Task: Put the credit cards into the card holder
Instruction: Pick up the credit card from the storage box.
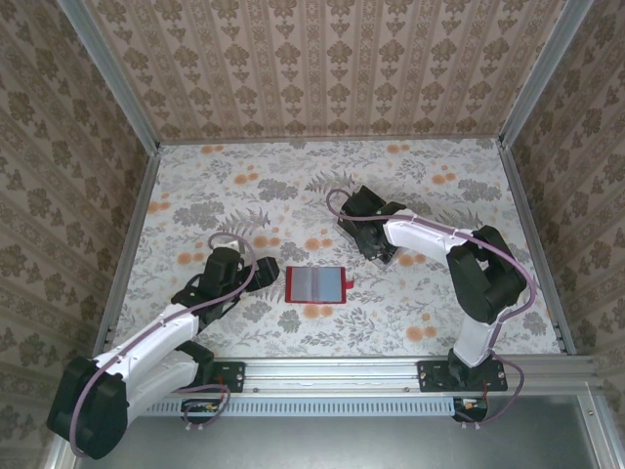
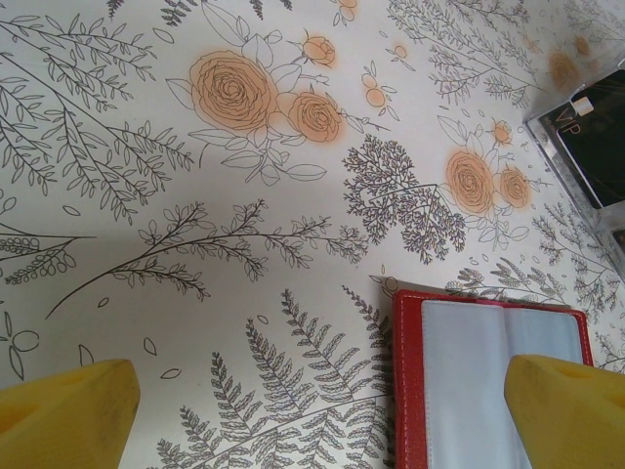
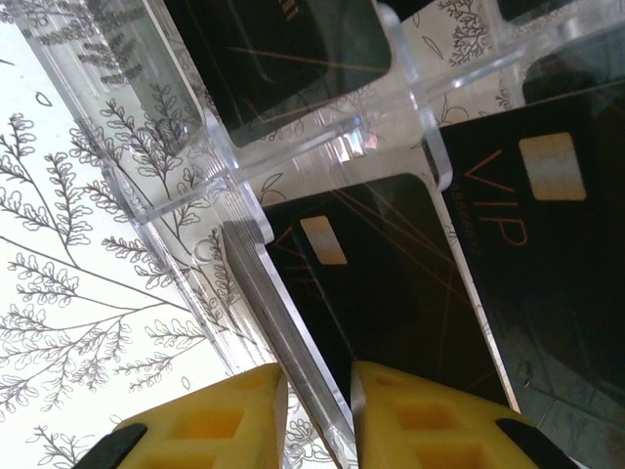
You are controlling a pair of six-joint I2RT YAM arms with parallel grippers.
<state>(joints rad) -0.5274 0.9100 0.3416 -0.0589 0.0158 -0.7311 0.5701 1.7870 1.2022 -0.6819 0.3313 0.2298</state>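
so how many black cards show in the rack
At least 4: a card at the right tool, a VIP card beside it, another card in the slot beyond, part of another at the top edge of the view. More may be hidden.

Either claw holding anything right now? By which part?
Left claw open, empty, beside the card holder. Right claw straddles the near edge of a black card in the clear rack; whether clamped, cannot tell.

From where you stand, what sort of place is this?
Probably a staged robot test booth, not a home: wallpapered panels in metal frames enclose a floral table, and the left arm and right arm are mounted on a rail at its edge.
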